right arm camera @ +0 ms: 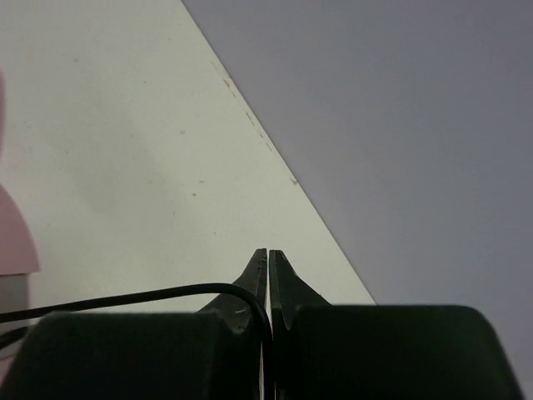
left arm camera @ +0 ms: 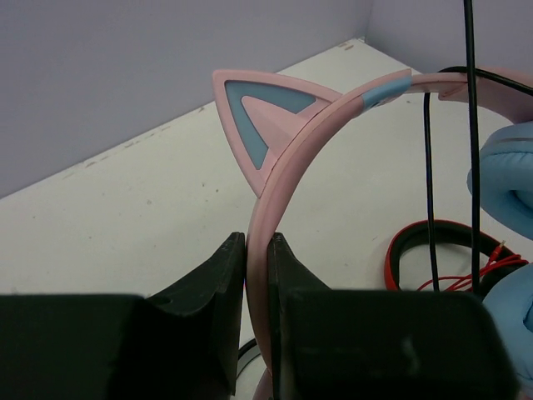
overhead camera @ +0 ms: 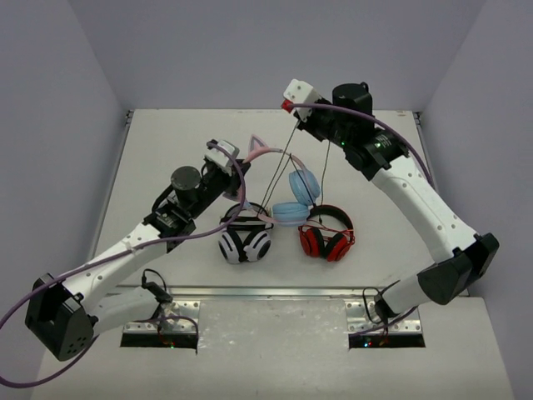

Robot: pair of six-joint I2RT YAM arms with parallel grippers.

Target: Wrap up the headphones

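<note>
Both pinch headphones [overhead camera: 290, 213]: left hand [left arm camera: 256, 242], likely right hand [right arm camera: 267, 254].

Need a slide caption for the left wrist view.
The left end effector grips the headphones by the pink headband below a cat ear; black cable hangs nearby.

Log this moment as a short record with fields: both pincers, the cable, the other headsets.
left pincer: shut on the pink headband, below its cat ear
right pincer: shut on the black cable
cable: strands run from the right pincer down to the blue ear cups
others: white-and-black headphones and red-and-black headphones lie on the table
</note>
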